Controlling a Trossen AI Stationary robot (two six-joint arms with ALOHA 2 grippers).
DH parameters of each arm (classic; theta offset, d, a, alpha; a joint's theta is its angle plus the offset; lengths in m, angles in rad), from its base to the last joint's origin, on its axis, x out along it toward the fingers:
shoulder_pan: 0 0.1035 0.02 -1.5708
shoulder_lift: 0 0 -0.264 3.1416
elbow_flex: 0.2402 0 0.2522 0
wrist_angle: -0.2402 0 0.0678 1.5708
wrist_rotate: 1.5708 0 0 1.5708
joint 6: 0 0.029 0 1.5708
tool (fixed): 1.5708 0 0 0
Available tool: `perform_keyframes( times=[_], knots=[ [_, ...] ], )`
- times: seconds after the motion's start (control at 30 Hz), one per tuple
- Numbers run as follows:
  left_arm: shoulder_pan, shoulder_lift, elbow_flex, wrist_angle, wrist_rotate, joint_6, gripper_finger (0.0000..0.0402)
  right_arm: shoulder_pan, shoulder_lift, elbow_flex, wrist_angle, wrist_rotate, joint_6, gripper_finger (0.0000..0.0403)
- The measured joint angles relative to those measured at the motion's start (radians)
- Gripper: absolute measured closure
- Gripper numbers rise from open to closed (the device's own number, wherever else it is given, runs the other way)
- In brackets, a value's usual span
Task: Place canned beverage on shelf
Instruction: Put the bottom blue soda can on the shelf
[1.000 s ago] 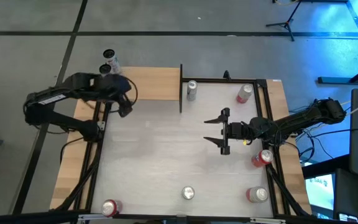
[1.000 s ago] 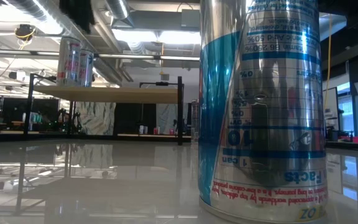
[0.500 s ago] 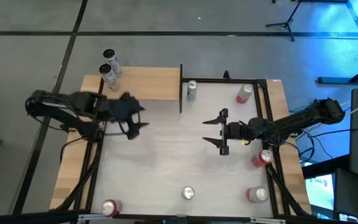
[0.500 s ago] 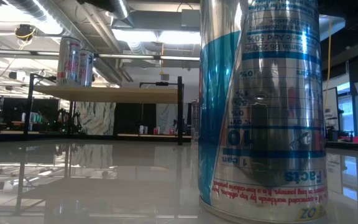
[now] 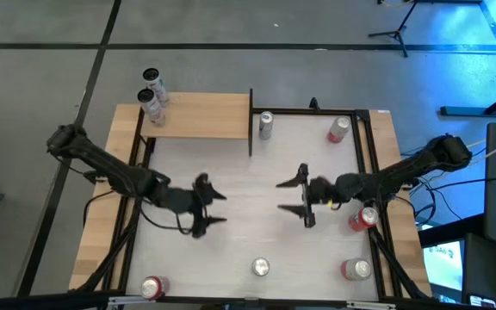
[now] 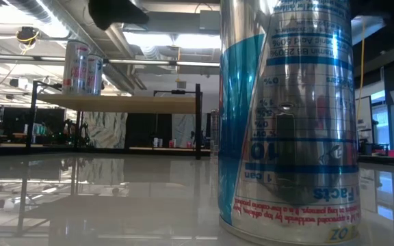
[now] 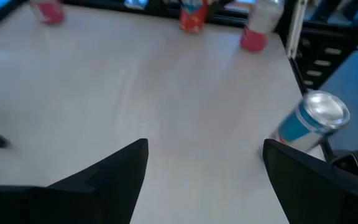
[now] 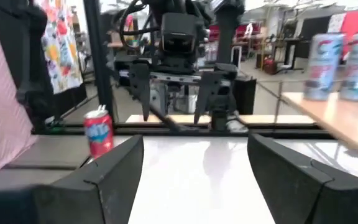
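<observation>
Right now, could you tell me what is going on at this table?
Two cans already stand on the wooden shelf. Both arms hang over the middle of the white table, the left gripper and right gripper facing each other, both open and empty. Several more cans, such as the silver one at the near edge, wait on the table.

Two cans (image 5: pixel 151 95) standing on shelf (image 5: pixel 203 115) at far left corner; both grippers hovering mid-table, facing each other.

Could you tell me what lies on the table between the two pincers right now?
Nothing: in the high view the stretch of white tabletop between the left pincer and the right pincer is bare. Both stand open, facing each other.
</observation>
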Motion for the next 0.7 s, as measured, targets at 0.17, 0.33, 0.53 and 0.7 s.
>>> perform_keyframes(
  times=[0.17, 0.33, 0.53, 0.7],
  knots=[
    [-0.067, 0.136, -0.007, 0.133, -0.007, -0.018, 0.0094, 0.116, 0.11, 0.112, -0.089, 0.06, 0.0, 0.0116],
    [-0.128, 0.249, -0.007, 0.225, -0.005, -0.059, 0.0094, 0.217, 0.196, 0.241, -0.297, 0.133, 0.026, 0.0116],
    [-0.166, 0.37, -0.007, 0.373, -0.016, -0.096, 0.0094, 0.312, 0.291, 0.296, -0.395, 0.174, 0.166, 0.0116],
    [-0.177, 0.457, -0.006, 0.5, -0.014, -0.097, 0.0094, 0.378, 0.369, 0.298, -0.393, 0.186, 0.243, 0.0116]
  ],
)
